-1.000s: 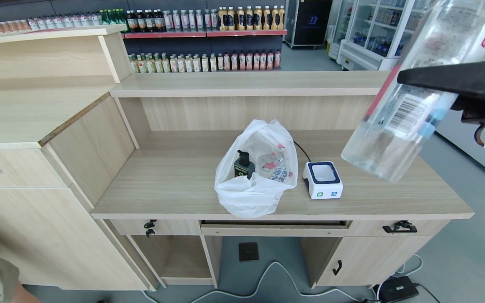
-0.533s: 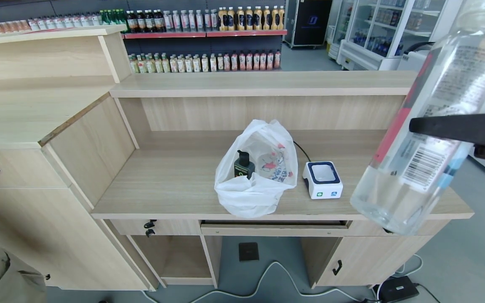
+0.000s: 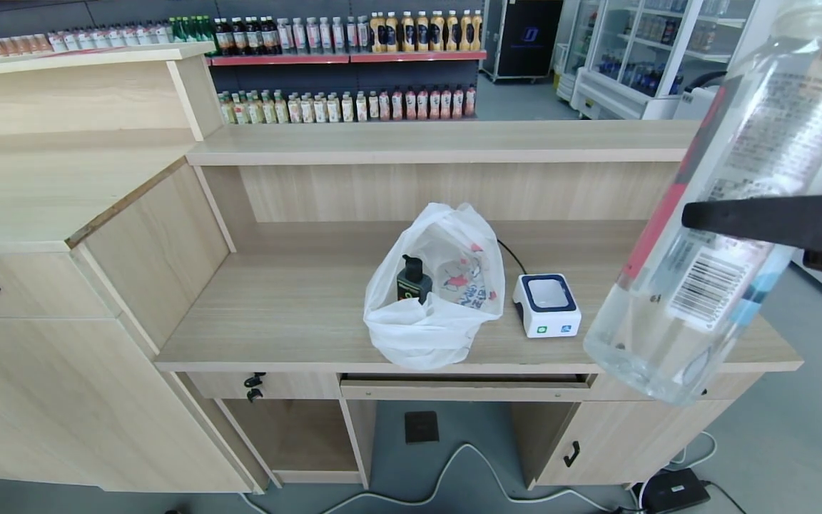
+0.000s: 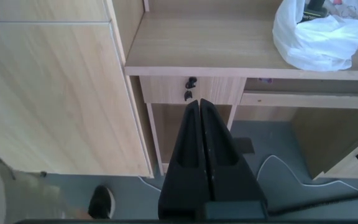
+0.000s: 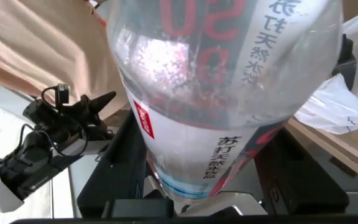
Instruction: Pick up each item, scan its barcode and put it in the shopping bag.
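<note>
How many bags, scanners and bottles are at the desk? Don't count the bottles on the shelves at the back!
Bag: 1
Scanner: 1
Bottles: 2, a clear bottle held up and a dark bottle inside the bag
Total: 4

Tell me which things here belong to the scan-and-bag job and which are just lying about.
Job:
water bottle
scanner
shopping bag
dark bottle, already bagged

Lying about:
shelved drinks
fridges
floor cables
</note>
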